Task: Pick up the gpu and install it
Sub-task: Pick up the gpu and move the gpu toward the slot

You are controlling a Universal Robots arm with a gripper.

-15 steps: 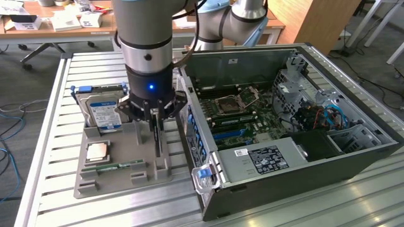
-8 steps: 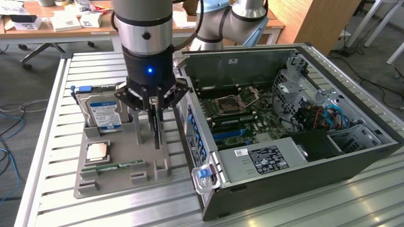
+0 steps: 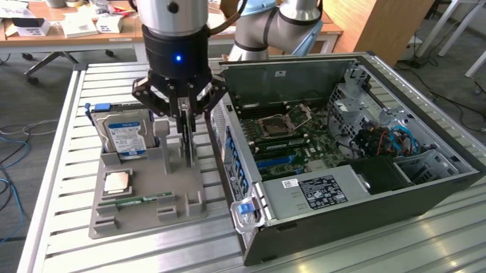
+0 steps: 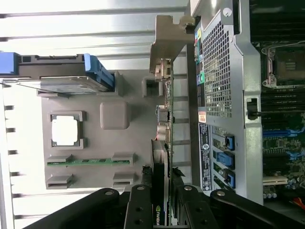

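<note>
The gpu [image 3: 186, 151] stands on edge in a slot of the grey holder tray [image 3: 186, 185], a thin dark card. In the wrist view I look along its edge [image 4: 164, 143]; its silvery bracket [image 4: 164, 45] is at the far end, close to the case's rear panel. My gripper [image 3: 185, 122] hangs straight above the card. Its black fingers [image 4: 140, 210] press against both faces of the card's upper edge, so it is shut on the gpu. The card's lower edge still sits at the holder.
The open computer case [image 3: 425, 187] lies at the exterior view's right, its motherboard [image 3: 296, 142] with blue slots [image 3: 277, 162] exposed. The tray also holds a blue-labelled hard drive [image 3: 125, 133], a CPU [image 3: 116, 182] and a green RAM stick [image 3: 136, 200]. All rests on a slatted aluminium table [image 3: 61, 170].
</note>
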